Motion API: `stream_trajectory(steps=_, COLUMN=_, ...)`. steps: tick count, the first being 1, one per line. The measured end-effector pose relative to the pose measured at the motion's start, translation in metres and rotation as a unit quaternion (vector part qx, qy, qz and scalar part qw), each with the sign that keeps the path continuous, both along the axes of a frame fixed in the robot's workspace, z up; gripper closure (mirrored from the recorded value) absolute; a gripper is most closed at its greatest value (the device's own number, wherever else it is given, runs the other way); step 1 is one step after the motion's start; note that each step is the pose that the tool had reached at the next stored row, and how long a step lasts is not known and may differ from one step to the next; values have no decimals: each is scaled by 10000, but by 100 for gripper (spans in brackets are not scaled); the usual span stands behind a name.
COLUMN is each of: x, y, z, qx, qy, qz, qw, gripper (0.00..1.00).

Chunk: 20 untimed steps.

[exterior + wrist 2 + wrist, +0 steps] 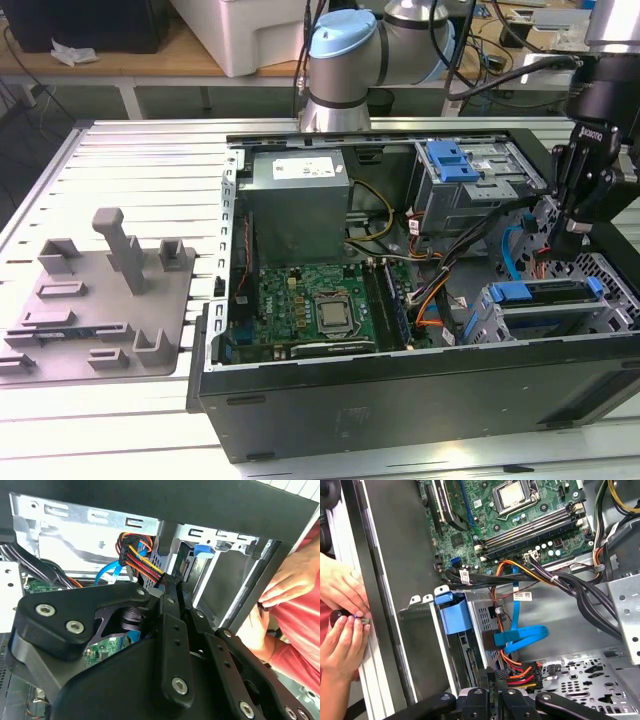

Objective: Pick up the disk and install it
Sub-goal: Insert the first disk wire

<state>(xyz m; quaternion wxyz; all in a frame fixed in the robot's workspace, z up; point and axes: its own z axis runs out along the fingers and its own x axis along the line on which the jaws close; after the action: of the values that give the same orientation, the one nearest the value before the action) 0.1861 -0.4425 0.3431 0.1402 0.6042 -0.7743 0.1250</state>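
Gripper (577, 230) at 3 o'clock in exterior view, clenched, seemingly pinching the plug (504, 673) beside the disk (543, 293). Disk sits in cage (500, 322), 4 o'clock in case (400, 385). Judged: placement done, cabling unfinished.

"DELL" legible on the motherboard.
- Upper centre of exterior view: white label (305, 168) on power supply (300, 200); print too small to read.
- Upper part of exterior view's right: small white marking (590, 133) on black wrist housing (600, 100); not readable.
- Lower part of exterior view's right: disk (540, 293) in blue carrier; no readable print.
- First wrist view: white tag (522, 596) on cable just beside blue ribbon cable (520, 636), print blurred.
- First wrist view: white sticker (465, 575) on black cable bundle near motherboard (520, 522) edge, unreadable.
- First wrist view: faint marks on CPU lid (512, 494), unreadable.
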Motion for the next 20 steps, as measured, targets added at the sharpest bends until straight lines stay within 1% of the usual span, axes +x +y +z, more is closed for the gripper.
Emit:
stream_trajectory(steps=1, x=-4, y=-14, z=0, qx=27, qy=0, qz=0, qw=10000, gripper=84)
stream_trajectory(steps=3, x=-12, y=-68, z=1, qx=124, qy=0, qz=1, qw=9999, gripper=84)
stream_trajectory(steps=4, x=-13, y=-86, z=1, qx=172, qy=0, qz=8, qw=9999, gripper=84)
stream_trajectory(steps=5, x=-14, y=-92, z=2, qx=190, qy=0, qz=18, qw=9998, gripper=84)
stream_trajectory(steps=7, x=-17, y=-96, z=5, qx=211, qy=1, qz=82, qw=9997, gripper=84)
stream_trajectory(steps=12, x=-25, y=-98, z=7, qx=212, qy=7, qz=351, qw=9992, gripper=84)
stream_trajectory(steps=15, x=-36, y=-110, z=7, qx=215, qy=9, qz=437, qw=9988, gripper=84)
stream_trajectory(steps=17, x=-55, y=-145, z=7, qx=225, qy=9, qz=489, qw=9986, gripper=84)
stream_trajectory(steps=18, x=-67, y=-189, z=7, qx=241, qy=8, qz=516, qw=9984, gripper=84)
stream_trajectory(steps=19, x=-73, y=-222, z=7, qx=255, qy=8, qz=540, qw=9982, gripper=84)
stream_trajectory(steps=20, x=-74, y=-233, z=7, qx=260, qy=8, qz=550, qw=9981, gripper=84)
